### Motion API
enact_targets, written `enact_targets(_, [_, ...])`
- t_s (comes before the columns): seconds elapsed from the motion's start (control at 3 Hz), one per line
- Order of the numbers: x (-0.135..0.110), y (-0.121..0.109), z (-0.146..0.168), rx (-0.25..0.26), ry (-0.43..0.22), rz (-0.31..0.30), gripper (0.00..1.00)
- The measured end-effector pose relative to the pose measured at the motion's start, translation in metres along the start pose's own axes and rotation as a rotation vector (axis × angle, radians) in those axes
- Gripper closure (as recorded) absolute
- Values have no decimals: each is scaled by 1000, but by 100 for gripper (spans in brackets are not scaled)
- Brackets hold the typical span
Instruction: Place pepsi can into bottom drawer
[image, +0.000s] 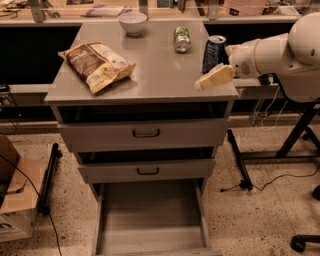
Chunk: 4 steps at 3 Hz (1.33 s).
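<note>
— Speckled floor, lab benches along the top of the frame, grey cabinet top (160, 80) dead centre. Spotted a chip bag (95, 62) at upper left, a white bowl (132, 22) at the back edge, and a green-and-silver can (182, 39) right of that. Found the pepsi can (214, 52) standing upright near the right edge of the top, upper right of the frame.

— Yep, same read. Caught the gripper (214, 77) just in front of that can, reaching in from the right side of the frame. Touching or only beside? Couldn't call it. Could tell the claw was wide open, though.

— Looked like the grasp step, then. Saw nothing lifted, just the can flat on the top.

— Agreed. Noticed the bottom drawer (150, 215) already pulled out at bottom centre, under the two upper drawers (145, 134), both shut. Saved a step there.

— So what next?

— Probably needed a square grip round the can, a lift clear of the top, then a swing out past the front edge and a long drop into that tray. Worth minding the cabinet's front lip on the way down.
</note>
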<state>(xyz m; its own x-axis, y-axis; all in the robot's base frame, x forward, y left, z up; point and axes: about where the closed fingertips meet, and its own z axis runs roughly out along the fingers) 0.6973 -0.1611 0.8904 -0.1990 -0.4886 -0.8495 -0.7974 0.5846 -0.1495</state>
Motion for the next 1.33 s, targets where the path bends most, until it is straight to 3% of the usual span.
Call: enact_targets(1.33, [17, -86, 67, 22, -77, 31, 0])
